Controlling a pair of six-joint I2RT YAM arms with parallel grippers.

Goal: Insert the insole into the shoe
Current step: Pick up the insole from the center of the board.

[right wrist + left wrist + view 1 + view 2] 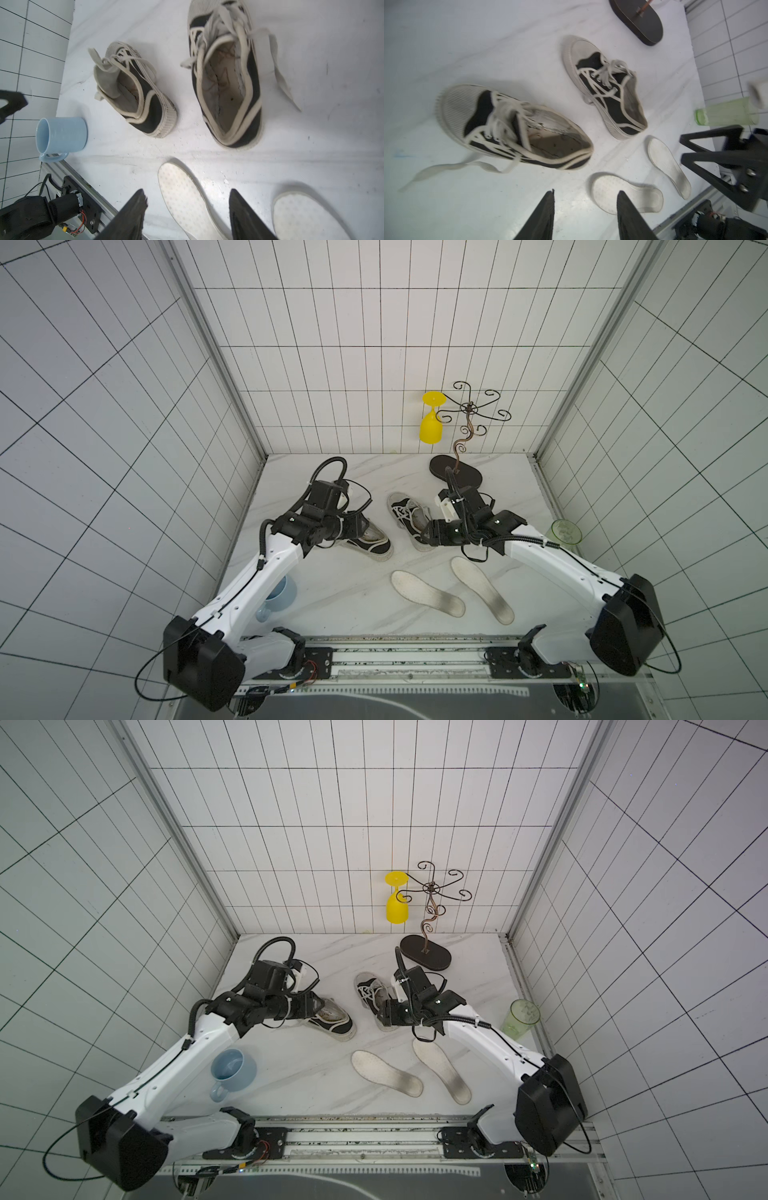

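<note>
- Two insoles (pixel 427 593) (pixel 482 595) lay flat on the table (pixel 332 585) near its front edge, side by side, outside both shoes (pixel 376 547) (pixel 403 510).
- Spread and empty, the left claw (pixel 586 192) hung by one shoe's heel.
- Likewise spread and empty, the right claw (pixel 187 191) hung by the other shoe's heel.

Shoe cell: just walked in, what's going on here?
Two arms are set up to put insoles into a pair of black-and-white sneakers. The left tool hangs by the left sneaker and the right tool by the right sneaker. Both tools are open and hold nothing. The left insole and right insole lie flat on the table, nearer the robot's base, neither yet in a shoe.
</note>
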